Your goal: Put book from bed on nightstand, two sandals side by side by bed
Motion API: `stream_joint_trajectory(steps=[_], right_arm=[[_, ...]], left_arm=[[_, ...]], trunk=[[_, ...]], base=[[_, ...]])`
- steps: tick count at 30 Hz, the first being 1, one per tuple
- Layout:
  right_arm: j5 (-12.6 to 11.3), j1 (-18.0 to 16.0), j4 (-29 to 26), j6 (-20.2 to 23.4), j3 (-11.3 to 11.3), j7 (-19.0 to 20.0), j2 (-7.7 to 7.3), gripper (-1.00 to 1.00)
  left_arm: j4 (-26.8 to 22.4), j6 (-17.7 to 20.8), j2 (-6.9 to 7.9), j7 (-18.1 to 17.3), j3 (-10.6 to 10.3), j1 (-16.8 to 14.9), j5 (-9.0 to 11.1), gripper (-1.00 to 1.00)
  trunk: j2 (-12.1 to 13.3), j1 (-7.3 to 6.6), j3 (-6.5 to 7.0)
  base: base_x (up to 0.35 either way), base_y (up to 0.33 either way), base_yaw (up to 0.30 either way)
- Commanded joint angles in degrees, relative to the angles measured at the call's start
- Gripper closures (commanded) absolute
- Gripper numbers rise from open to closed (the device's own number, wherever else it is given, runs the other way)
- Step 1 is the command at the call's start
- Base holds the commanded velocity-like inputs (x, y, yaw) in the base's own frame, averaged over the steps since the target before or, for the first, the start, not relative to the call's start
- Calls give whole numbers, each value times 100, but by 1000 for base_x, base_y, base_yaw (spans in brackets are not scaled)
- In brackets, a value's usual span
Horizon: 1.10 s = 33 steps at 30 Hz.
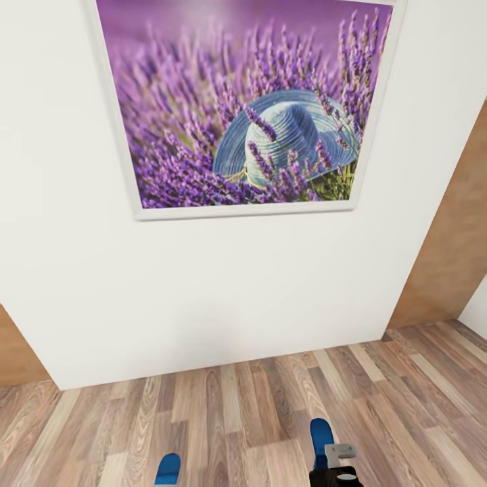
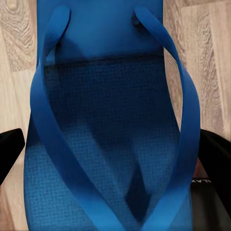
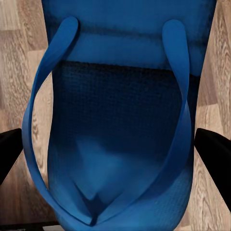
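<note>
One blue sandal (image 2: pixel 110 96) lies between the black fingers (image 2: pixel 10 156) of my left gripper (image 2: pixel 113 163), which is shut on it, over the wood floor. Its heel (image 1: pixel 168 468) pokes up at the head view's lower edge. My right gripper (image 3: pixel 115 159) is shut on the other blue sandal (image 3: pixel 125 106), straps facing the camera. In the head view that sandal (image 1: pixel 321 434) rises above the right gripper (image 1: pixel 336 470) at the bottom. The book, the bed and the nightstand are out of view.
A white wall (image 1: pixel 223 297) stands close ahead, carrying a framed purple lavender picture (image 1: pixel 243 108). Brown wooden door panels flank it at the right (image 1: pixel 450 250) and lower left (image 1: pixel 17 358). Light wood-plank floor (image 1: pixel 243 412) lies between me and the wall.
</note>
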Motion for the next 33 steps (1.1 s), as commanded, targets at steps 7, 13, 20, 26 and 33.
stream_joint_trajectory(steps=[7,13,20,26,33], right_arm=[[-35,-3,-11,34,46,-38,0,100],[-24,-3,203,34,50,-39,37,100],[-35,-3,599,28,34,-36,66,100],[-43,-3,1088,-260,30,-35,68,100],[-41,66,1454,-630,29,-35,81,100]], left_arm=[[-9,5,-3,16,-32,-3,35,100],[-9,-4,2,18,-28,-3,37,100],[-8,-63,5,10,-24,-3,38,100],[-9,-79,3,4,-30,-3,35,100],[-3,-265,3,9,-32,-3,35,100]], trunk=[[-5,4,-7],[-5,4,-7],[-5,4,-7],[-5,4,-7],[-5,4,-7]], base=[[223,0,0],[33,0,0],[5,0,0],[0,0,0],[0,0,0]])
